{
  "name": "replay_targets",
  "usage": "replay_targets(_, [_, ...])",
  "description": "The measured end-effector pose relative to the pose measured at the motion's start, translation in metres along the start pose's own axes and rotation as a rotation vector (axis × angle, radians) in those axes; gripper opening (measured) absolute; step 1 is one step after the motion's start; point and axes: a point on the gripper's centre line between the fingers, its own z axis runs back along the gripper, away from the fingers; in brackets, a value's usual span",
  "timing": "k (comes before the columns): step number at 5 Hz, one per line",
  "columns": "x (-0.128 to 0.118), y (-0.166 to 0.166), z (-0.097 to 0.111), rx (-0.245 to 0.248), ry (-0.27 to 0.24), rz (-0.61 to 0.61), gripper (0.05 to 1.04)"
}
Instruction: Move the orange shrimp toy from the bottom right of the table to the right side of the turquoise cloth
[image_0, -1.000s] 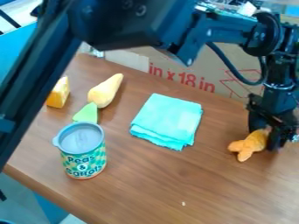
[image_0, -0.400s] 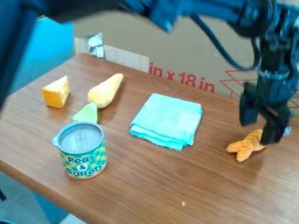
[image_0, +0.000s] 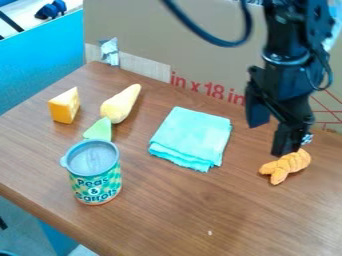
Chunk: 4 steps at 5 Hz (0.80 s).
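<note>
"Toy shrimp (image_0: 286, 166) lay on the table (image_0: 163, 210), toward the back edge, right of the folded turquoise cloth (image_0: 190, 138). How was the step best handled?"

"Looked like clearing away from it. My judgement: straight up first, slowly, jaws spread, sideways only once the lower fingertip was well over the toy. A low swing could have nudged or rolled it."

"And the fingers?"

"Wide apart, nothing between them. Gripper (image_0: 272, 138) hung beside and above the shrimp, one tip just at its upper side in view."

"Touching?"

"Couldn't tell. No hold on it, though."
</note>
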Motion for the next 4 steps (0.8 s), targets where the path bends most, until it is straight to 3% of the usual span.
replay_targets(1, [-0.05, -0.008, 0.016, 0.015, 0.04, 0.042, 1.002])
replay_targets(2, [-0.086, -0.006, 0.02, -0.002, 0.043, 0.066, 1.002])
replay_targets(4, [-0.113, 0.005, 0.022, -0.005, 0.122, 0.151, 1.002])
